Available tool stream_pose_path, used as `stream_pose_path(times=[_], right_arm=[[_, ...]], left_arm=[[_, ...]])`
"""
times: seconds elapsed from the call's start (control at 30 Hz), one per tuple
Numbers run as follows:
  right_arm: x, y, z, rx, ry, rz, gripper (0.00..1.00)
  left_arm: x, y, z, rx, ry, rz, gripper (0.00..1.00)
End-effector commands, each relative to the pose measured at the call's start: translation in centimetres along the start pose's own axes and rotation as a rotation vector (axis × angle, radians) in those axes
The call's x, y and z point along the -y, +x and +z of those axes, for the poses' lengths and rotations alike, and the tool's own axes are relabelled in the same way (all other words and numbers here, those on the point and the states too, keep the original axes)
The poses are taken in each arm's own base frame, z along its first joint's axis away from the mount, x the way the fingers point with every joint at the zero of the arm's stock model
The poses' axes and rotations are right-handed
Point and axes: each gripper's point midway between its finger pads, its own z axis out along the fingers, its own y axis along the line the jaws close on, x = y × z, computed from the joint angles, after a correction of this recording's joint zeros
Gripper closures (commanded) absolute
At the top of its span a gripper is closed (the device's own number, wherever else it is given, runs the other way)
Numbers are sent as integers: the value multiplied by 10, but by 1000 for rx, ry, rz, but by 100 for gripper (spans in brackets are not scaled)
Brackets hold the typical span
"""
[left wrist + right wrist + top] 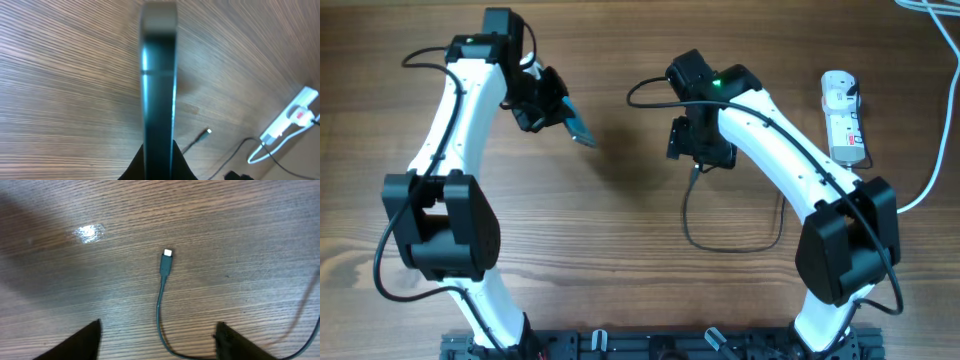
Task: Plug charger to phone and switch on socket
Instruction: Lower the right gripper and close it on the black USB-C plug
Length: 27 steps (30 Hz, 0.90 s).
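Observation:
My left gripper [555, 110] is shut on the phone [580, 128] and holds it on edge above the table. In the left wrist view the phone [159, 90] shows as a dark teal slab seen edge-on between the fingers [159, 165]. The charger [720, 245] is a thin black cable looping on the wood. Its connector tip [166, 260] lies flat just ahead of my right gripper [159, 337], which is open and hovers over the cable. The socket [844, 118] is a white power strip at the far right, also in the left wrist view [292, 117].
A thick white lead [945, 110] runs from the socket's area to the right edge of the table. The right arm [790, 160] stretches between the socket and the cable loop.

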Motion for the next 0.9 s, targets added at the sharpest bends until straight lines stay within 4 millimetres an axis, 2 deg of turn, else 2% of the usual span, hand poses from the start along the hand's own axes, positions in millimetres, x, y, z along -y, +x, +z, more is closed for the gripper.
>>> stream_pose_path(times=[0.0, 0.27, 0.57, 0.77, 0.87], right_arm=[[0, 2, 14, -32, 14, 3, 35], [1, 5, 45, -87, 64, 50, 39], [8, 16, 68, -138, 96, 59, 39], [6, 25, 87, -159, 56, 71, 39], [7, 28, 91, -162, 61, 110, 44]], left_arm=[[-8, -8, -13, 59, -31, 13, 96], [-31, -11, -16, 95, -158, -1, 96], [-31, -10, -16, 92, -159, -2, 96], [-31, -10, -16, 92, -159, -3, 96], [-31, -10, -16, 92, -159, -3, 96]])
